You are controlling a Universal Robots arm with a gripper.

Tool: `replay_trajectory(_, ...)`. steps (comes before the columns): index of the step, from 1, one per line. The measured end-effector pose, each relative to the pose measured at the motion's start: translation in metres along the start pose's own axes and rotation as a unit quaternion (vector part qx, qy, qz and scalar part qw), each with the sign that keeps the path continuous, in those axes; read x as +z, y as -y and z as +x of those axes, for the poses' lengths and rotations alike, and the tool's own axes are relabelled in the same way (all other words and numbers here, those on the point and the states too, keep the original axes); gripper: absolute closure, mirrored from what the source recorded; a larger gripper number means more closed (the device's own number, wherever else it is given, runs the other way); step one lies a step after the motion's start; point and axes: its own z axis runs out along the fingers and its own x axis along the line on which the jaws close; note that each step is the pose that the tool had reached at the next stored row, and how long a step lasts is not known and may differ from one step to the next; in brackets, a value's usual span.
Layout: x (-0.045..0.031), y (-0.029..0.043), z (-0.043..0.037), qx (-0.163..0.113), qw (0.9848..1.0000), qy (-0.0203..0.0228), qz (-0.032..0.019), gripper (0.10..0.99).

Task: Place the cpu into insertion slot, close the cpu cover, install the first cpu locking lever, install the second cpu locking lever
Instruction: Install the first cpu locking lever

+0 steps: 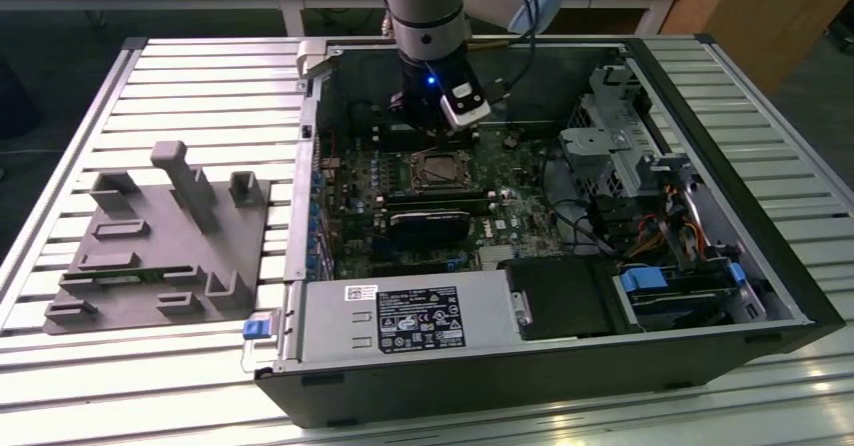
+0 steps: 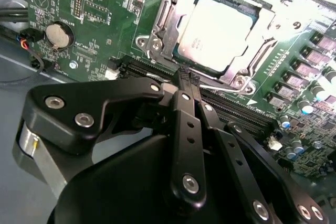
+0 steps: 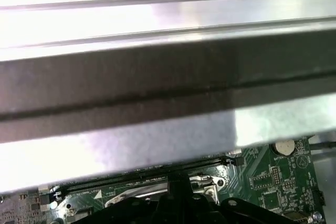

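Silvery cpu (image 2: 218, 34) in insertion slot (image 2: 163, 19) | tool (image 2: 188, 80) tips just beside

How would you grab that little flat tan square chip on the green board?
Probably from straight above, pinching two opposite edges: the flat tan square chip lies face-up and level in its socket, so only its top is open. The thin silvery metal frame sits over its rim, so those edges look covered for now.

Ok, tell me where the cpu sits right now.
The square tan-metallic cpu lies in the silvery-rimmed insertion slot on the green motherboard, in the second wrist view, just beyond the black gripper with its jaws shut.
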Motion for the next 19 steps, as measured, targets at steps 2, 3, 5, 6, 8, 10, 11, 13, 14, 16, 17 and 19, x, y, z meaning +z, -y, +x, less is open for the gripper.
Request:
replay_trajectory(2, 0.0002, -0.0017, 0.0003, 0.0, 1.0, 0.0, 0.0, 0.98)
replay_trajectory(3, 0.0003, -0.0023, 0.0004, 0.0, 1.0, 0.0, 0.0, 0.98)
replay_trajectory(5, 0.0005, -0.0038, 0.0007, 0.0, 1.0, 0.0, 0.0, 0.98)
replay_trajectory(6, 0.0006, -0.0046, 0.0009, 0.0, 1.0, 0.0, 0.0, 0.98)
replay_trajectory(8, 0.0008, -0.0062, 0.0012, 0.0, 1.0, 0.0, 0.0, 0.98)
replay_trajectory(10, 0.0009, -0.0064, 0.0012, 0.0, 1.0, 0.0, -0.0001, 0.98)
replay_trajectory(11, 0.0012, -0.0064, 0.0013, 0.0, 1.0, 0.0003, -0.0002, 0.98)
replay_trajectory(13, 0.0021, -0.0063, 0.0014, 0.0, 1.0, 0.0013, -0.0002, 0.98)
replay_trajectory(14, 0.0026, -0.0062, 0.0015, 0.001, 1.0, 0.0017, -0.0002, 0.98)
replay_trajectory(16, 0.0034, -0.0061, 0.0016, 0.004, 1.0, 0.0023, 0.0002, 0.98)
replay_trajectory(17, 0.0037, -0.0061, 0.0017, 0.005, 1.0, 0.0025, 0.0004, 0.98)
replay_trajectory(19, 0.0044, -0.006, 0.0018, 0.008, 1.0, 0.0032, 0.0009, 0.98)
